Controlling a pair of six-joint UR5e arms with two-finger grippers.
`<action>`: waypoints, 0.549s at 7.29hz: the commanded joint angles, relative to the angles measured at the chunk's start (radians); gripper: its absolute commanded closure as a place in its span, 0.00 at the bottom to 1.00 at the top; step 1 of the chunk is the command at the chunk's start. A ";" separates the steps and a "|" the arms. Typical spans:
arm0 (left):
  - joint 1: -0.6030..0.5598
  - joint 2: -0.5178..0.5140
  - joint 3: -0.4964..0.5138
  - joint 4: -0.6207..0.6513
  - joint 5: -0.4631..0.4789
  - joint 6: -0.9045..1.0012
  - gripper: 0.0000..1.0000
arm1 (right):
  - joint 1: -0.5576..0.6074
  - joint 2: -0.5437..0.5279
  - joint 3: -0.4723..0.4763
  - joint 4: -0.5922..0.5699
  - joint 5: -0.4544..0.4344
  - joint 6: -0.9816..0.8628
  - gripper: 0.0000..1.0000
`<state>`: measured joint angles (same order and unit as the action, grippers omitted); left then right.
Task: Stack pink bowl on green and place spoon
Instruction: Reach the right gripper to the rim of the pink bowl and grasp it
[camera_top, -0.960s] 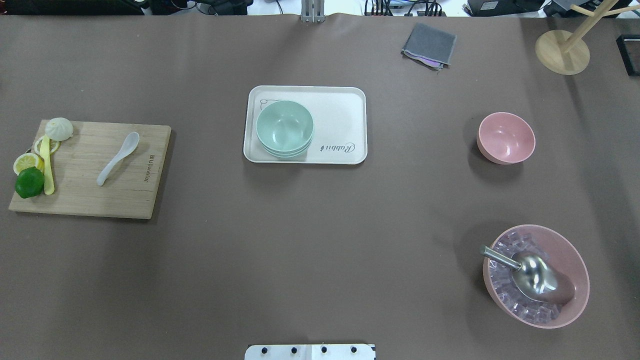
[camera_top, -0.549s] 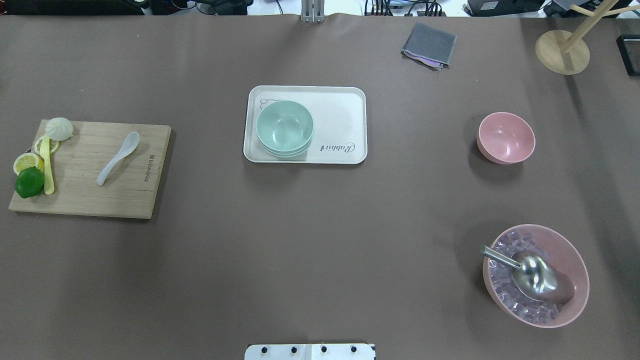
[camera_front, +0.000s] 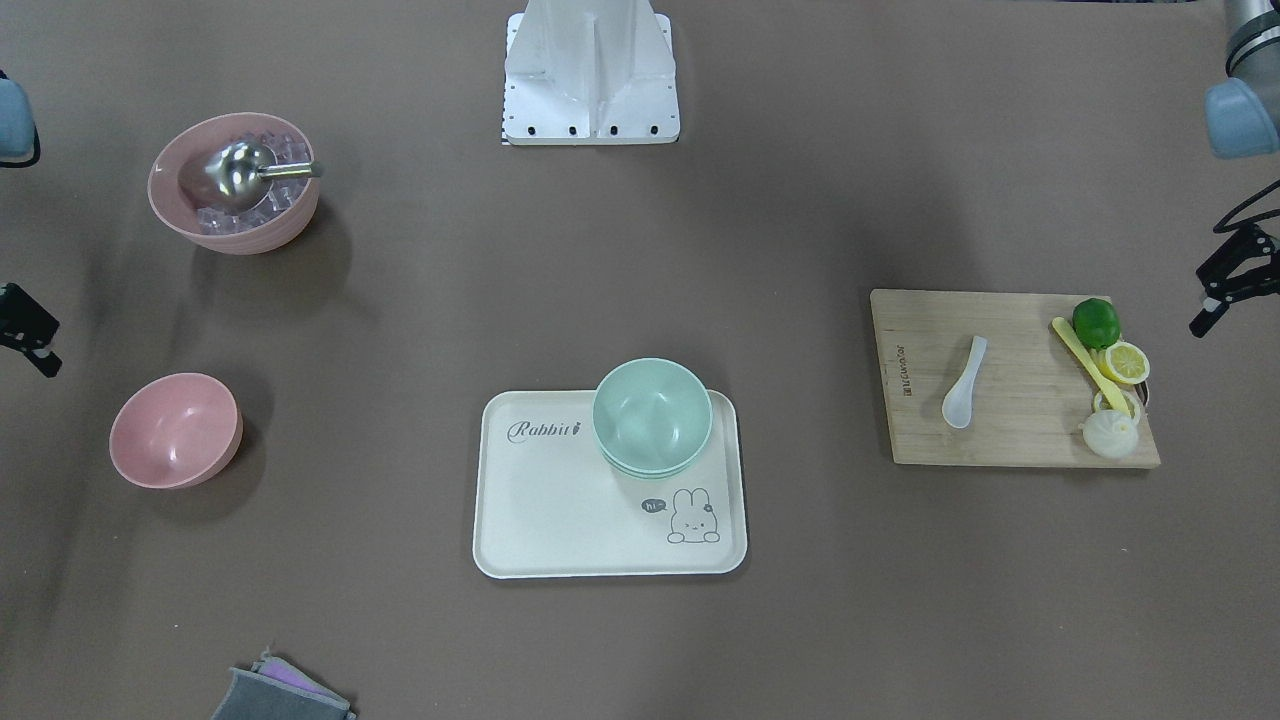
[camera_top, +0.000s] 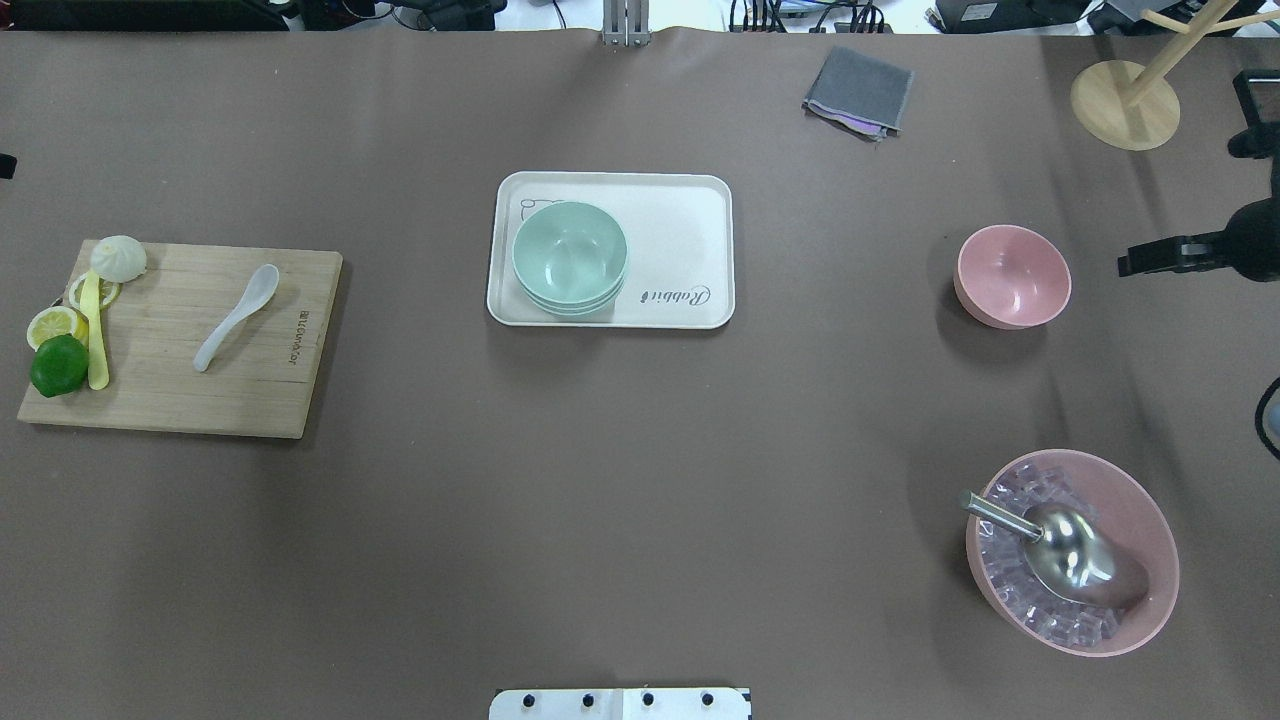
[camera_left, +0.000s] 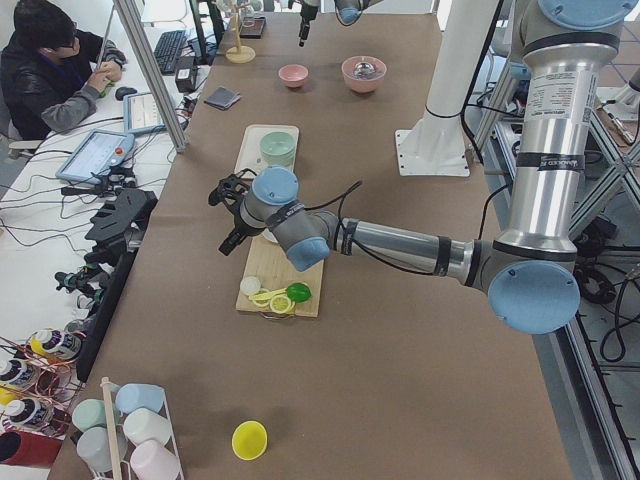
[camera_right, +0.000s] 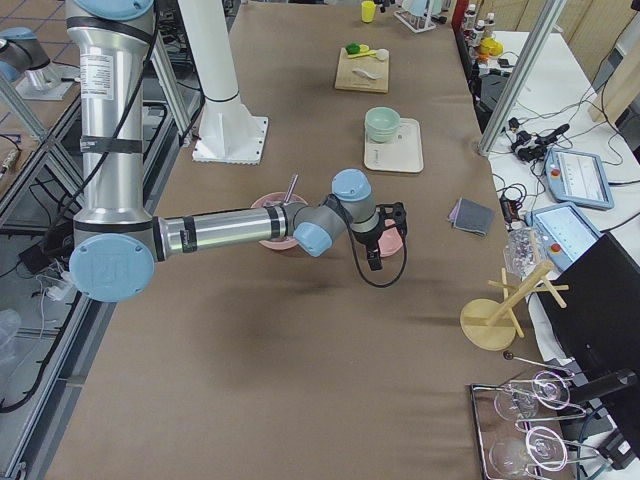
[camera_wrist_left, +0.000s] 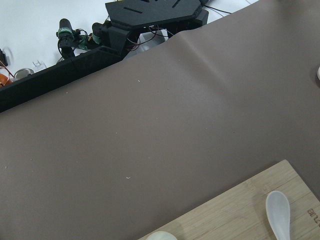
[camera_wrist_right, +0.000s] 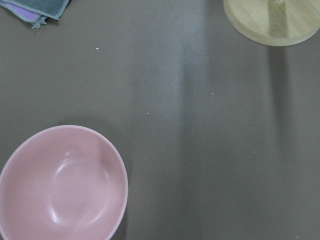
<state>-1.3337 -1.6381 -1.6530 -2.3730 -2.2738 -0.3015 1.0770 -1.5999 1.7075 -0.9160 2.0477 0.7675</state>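
Right claw (camera_top: 1150, 258) hangs at the worktop's right edge, just beside the pink bowl (camera_top: 1013, 276). Its jaws stand wide open. Same for the left claw's, off the left edge.

The pink bowl sits upright and empty, well apart from the green bowl (camera_top: 569, 256) on the tray (camera_top: 690, 250) mid-worktop. The spoon (camera_top: 236, 316) lies on the cutting board (camera_top: 250, 390) by the left edge.

Likely step: the reach. Come down plumb and pinch the near rim wall, one finger inside. Skip the ice bowl (camera_top: 1150, 520) at your right-hand robot-side corner.
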 joint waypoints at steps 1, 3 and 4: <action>0.005 -0.002 0.001 0.000 0.002 -0.002 0.02 | -0.098 0.049 -0.054 0.022 -0.099 0.108 0.13; 0.005 0.000 0.001 -0.002 0.000 -0.002 0.02 | -0.115 0.077 -0.095 0.023 -0.100 0.122 0.30; 0.007 0.000 0.001 -0.002 0.000 -0.002 0.02 | -0.118 0.093 -0.104 0.022 -0.100 0.136 0.41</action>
<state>-1.3281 -1.6390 -1.6521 -2.3741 -2.2725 -0.3037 0.9665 -1.5272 1.6218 -0.8936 1.9504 0.8890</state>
